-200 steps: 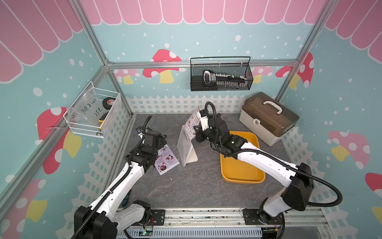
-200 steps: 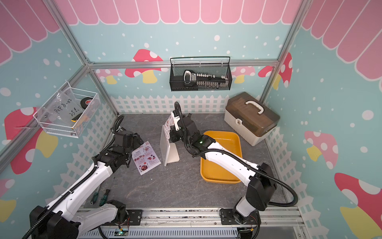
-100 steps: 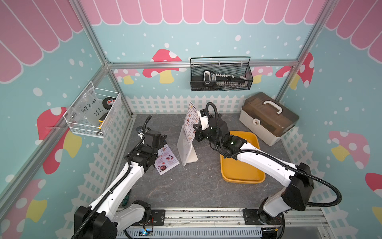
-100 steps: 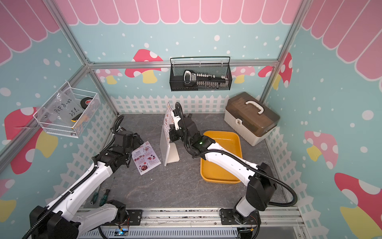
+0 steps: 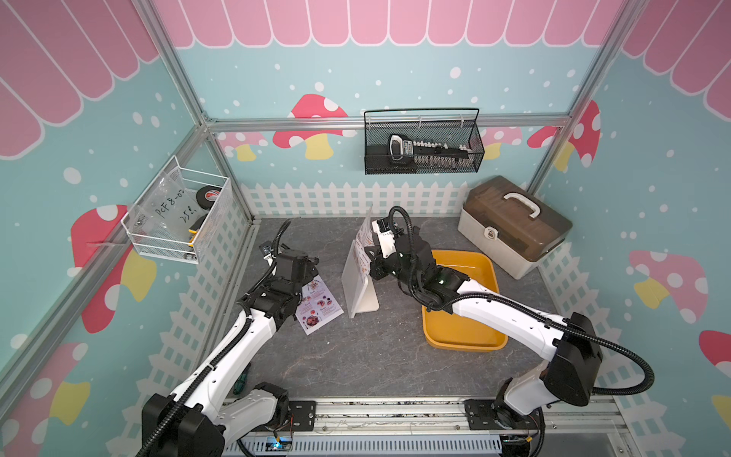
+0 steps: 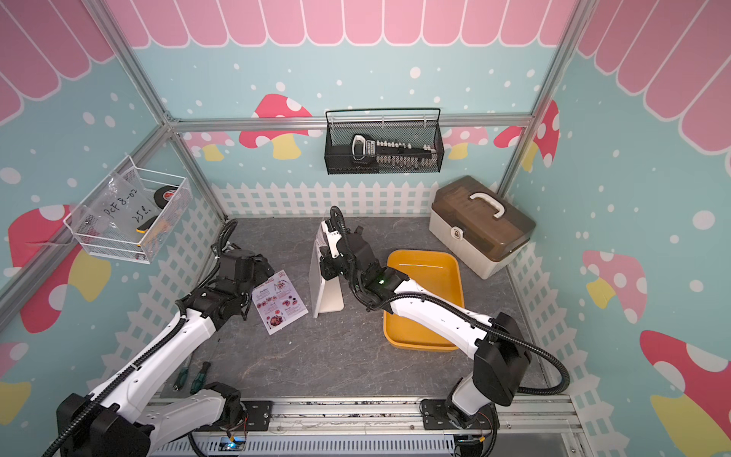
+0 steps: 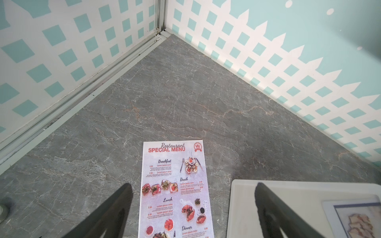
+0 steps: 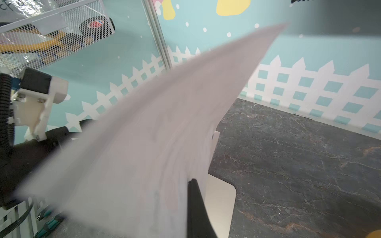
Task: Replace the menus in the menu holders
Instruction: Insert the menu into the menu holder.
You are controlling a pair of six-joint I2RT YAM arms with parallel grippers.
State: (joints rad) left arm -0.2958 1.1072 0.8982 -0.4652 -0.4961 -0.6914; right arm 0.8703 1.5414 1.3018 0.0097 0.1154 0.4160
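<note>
A white menu holder (image 5: pixel 358 291) (image 6: pixel 327 292) stands upright mid-table. My right gripper (image 5: pixel 371 259) (image 6: pixel 326 257) is shut on the edge of a white menu (image 5: pixel 363 241) that sticks up out of the holder's top. In the right wrist view this sheet (image 8: pixel 165 127) is a blurred curved sweep pinched at my gripper (image 8: pixel 191 182), with the holder's back (image 8: pixel 221 204) behind it. A second menu (image 5: pixel 319 305) (image 6: pixel 280 301), headed "SPECIAL MENU" in red, lies flat left of the holder. My left gripper (image 7: pixel 192 185) hovers open over that menu (image 7: pixel 175 175), its fingers (image 7: pixel 115 212) astride it, beside the holder (image 7: pixel 245 206).
A yellow tray (image 5: pixel 486 273) lies right of the holder under my right arm. A beige toolbox (image 5: pixel 514 227) sits at the back right. Wire baskets hang on the left wall (image 5: pixel 178 217) and back wall (image 5: pixel 423 146). Screwdrivers (image 6: pixel 194 380) lie near the front left.
My right gripper has shifted a little with the held menu, no higher than before. The left arm and the flat menu have not moved.
</note>
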